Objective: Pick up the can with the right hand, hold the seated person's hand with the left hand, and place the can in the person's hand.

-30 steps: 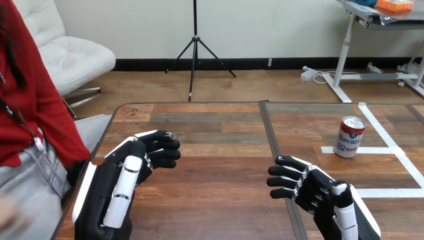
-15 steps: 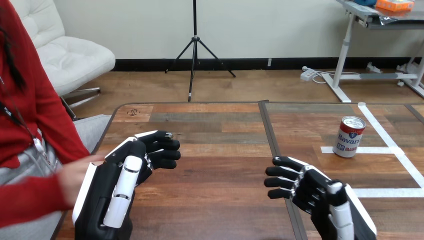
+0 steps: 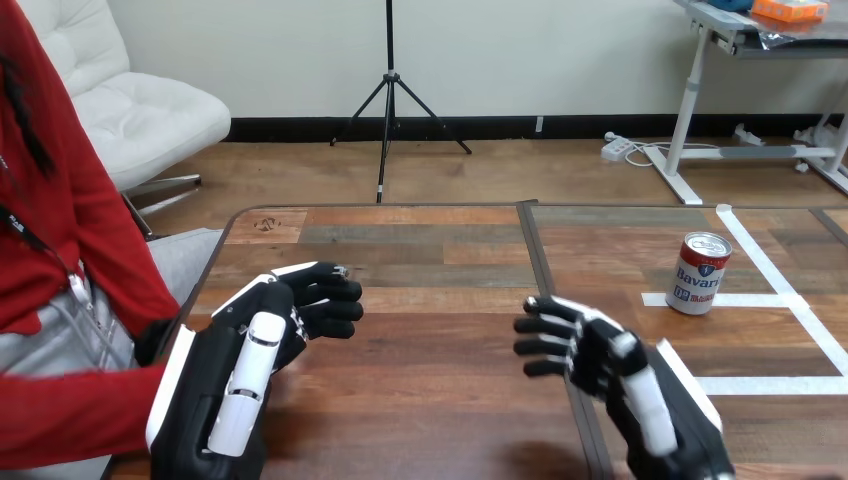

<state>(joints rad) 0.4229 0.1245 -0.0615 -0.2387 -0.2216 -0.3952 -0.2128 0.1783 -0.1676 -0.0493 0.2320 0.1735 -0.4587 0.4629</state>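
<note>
The can (image 3: 698, 275) stands upright on the table (image 3: 440, 290), out at about 2 o'clock from the table's middle. Its top is silver and unopened. Its label is red above, with blue lettering on white under the red, and has a white and blue band of smaller print below. The can's base sits on a strip of white tape (image 3: 770, 299) that runs across the boards and meets a second strip slanting off toward 5 o'clock.

The right hand (image 3: 610, 365) hovers over the table at about 5 o'clock, well apart from the can, which lies at roughly 2 o'clock from it. Its fingers (image 3: 540, 325) point toward 10 o'clock, spread and only slightly bent, and have hold of nothing.

The left hand (image 3: 235, 370) is at about 8 o'clock, by the table's left edge, with its thumb side up. Its fingers (image 3: 325, 300) are loosely bent and turned toward 3 o'clock, with nothing between them.

The person's red sleeve (image 3: 70, 415) comes in from 9 o'clock and runs up to the outer edge of the left hand. I cannot tell whether the two touch.
</note>
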